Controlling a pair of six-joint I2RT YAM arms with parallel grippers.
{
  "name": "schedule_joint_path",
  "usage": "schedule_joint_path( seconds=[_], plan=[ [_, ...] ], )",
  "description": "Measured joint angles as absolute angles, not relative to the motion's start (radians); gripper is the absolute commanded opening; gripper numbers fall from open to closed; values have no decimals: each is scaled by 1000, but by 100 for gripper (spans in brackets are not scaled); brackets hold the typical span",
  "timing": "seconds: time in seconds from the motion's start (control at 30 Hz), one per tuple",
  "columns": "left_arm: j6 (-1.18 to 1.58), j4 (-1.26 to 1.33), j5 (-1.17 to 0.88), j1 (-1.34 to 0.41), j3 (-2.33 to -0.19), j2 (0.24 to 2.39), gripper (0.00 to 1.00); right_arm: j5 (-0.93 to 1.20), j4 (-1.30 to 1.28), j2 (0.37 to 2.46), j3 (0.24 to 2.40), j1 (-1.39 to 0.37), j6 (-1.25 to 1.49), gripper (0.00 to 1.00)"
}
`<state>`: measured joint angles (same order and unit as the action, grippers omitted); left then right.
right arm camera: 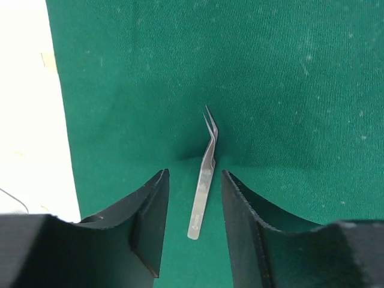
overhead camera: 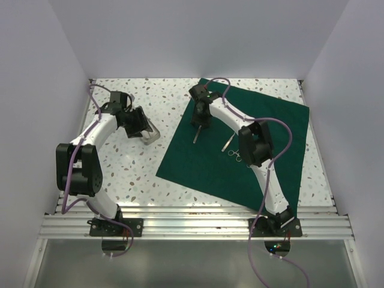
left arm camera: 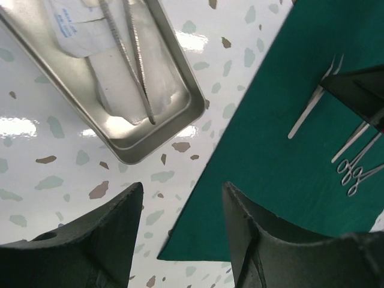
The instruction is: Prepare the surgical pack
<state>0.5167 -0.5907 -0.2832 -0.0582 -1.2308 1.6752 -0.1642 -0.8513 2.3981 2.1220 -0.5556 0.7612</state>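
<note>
From the top, the surgical pack [overhead camera: 240, 150] lies opened out as a flat green sheet on the table [overhead camera: 138, 174], covering the 3 o'clock half. The left gripper [overhead camera: 144, 127] hangs over a metal tray [overhead camera: 151, 135] towards 10 o'clock. The right gripper [overhead camera: 198, 123] points down at the sheet's 11 o'clock corner, with tweezers [overhead camera: 196, 135] just beneath it. More instruments [overhead camera: 231, 147] lie near the sheet's middle.

In the left wrist view, the left gripper [left arm camera: 183, 195] is spread wide with nothing between its fingers. The tray [left arm camera: 180, 78] sits at 11 o'clock, holding long forceps [left arm camera: 137, 60] on white packets [left arm camera: 114, 90]. The pack's edge [left arm camera: 264, 180] runs off towards 3 o'clock.

In the right wrist view, the right gripper [right arm camera: 195, 173] straddles the tweezers [right arm camera: 204, 180] with its fingers apart and a gap on each side, gripping nothing. The tweezers rest on the cloth [right arm camera: 288, 90], tips towards 12 o'clock.

The step in hand looks like handling the instruments on the sheet. I cannot tell whether the tweezers are being set down or picked up. If they are being picked up, the right gripper next needs to close on them and lift them.
</note>
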Motion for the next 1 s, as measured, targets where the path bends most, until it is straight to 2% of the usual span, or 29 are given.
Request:
schedule_joint_path(
  seconds=[0.13, 0.2, 0.33, 0.37, 0.5, 0.7, 1.0],
  plan=[
    [484, -565, -342, -58, -1222, 1671, 63, -172, -857, 2412, 2132, -556, 760, 35],
    [473, -541, -379, -58, -1211, 1664, 63, -174, -860, 2419, 2132, -556, 760, 33],
    [455, -508, -451, -59, -1208, 1661, 63, -173, -862, 2431, 2133, -556, 759, 24],
    [451, -500, -467, -60, -1208, 1661, 63, -173, -862, 2434, 2133, -556, 758, 16],
    [447, -471, -519, -75, -1208, 1661, 66, -173, -870, 2434, 2146, -556, 742, 0],
    [456, -380, -628, -150, -1208, 1663, 71, -126, -850, 2404, 2135, -555, 666, 0],
    [502, -270, -731, -239, -1256, 1744, 72, 173, -649, 2108, 1905, -535, 656, 0]
  ],
)
